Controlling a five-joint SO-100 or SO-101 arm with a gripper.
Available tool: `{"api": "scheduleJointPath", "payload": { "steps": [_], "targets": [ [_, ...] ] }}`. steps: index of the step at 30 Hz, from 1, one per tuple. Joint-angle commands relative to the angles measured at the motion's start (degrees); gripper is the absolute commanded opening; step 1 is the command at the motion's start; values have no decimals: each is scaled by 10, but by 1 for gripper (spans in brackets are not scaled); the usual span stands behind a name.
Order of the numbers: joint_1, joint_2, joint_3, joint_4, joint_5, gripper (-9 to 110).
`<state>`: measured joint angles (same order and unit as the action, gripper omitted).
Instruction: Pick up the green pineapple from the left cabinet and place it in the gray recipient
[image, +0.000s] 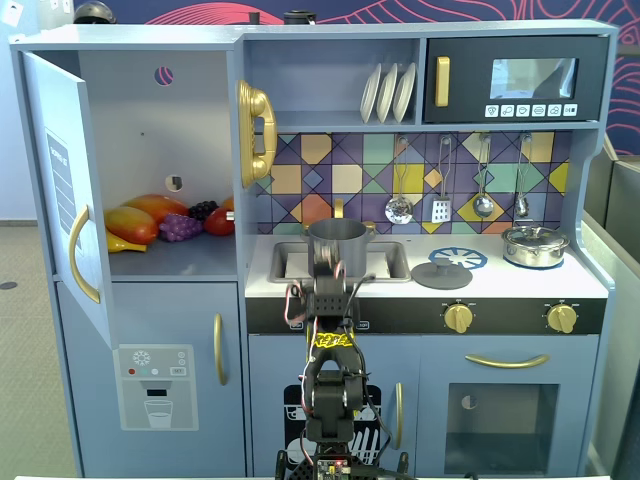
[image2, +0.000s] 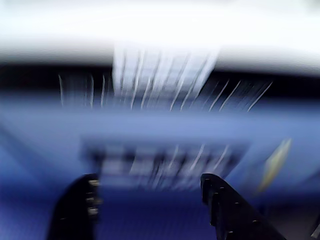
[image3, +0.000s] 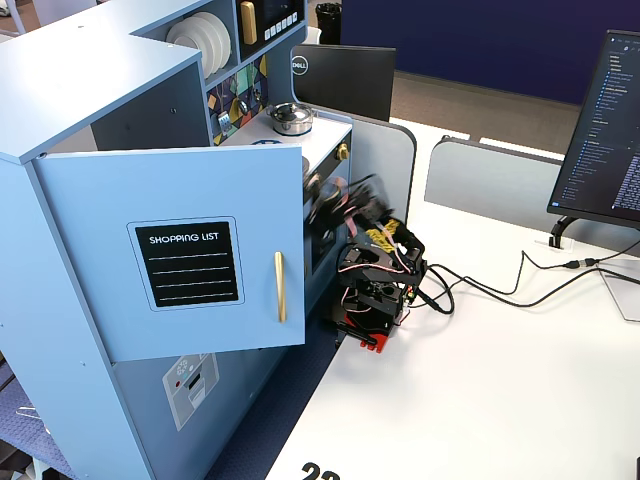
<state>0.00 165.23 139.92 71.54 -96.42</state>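
The left cabinet (image: 150, 140) stands open, its door (image: 70, 190) swung to the left; the door also shows in a fixed view (image3: 180, 250). On its shelf lie an orange-yellow mango (image: 132, 224), a purple grape bunch (image: 180, 227) and other fruit. No green pineapple shows in any view. The gray recipient (image: 336, 238) stands in the sink. My gripper (image: 328, 272) is motion-blurred in front of the counter, below the recipient. In the wrist view my gripper (image2: 150, 197) is open and empty, and the picture is blurred.
A flat gray lid (image: 441, 273) and a shiny silver lidded pot (image: 535, 245) sit on the counter to the right. The black microwave (image: 515, 80) is at the upper right. A monitor (image3: 605, 130) and cables (image3: 500, 285) are on the white table.
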Motion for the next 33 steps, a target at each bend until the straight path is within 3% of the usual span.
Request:
{"api": "scheduleJointPath", "payload": {
  "steps": [1,8,19,24,33],
  "targets": [
    [-15,-33,145,-141,43,9],
    [-23,-28,316,-256,51,4],
    [39,168,320,138,-19,0],
    [40,169,320,162,94,1],
    [39,169,320,162,99,1]
  ]
}}
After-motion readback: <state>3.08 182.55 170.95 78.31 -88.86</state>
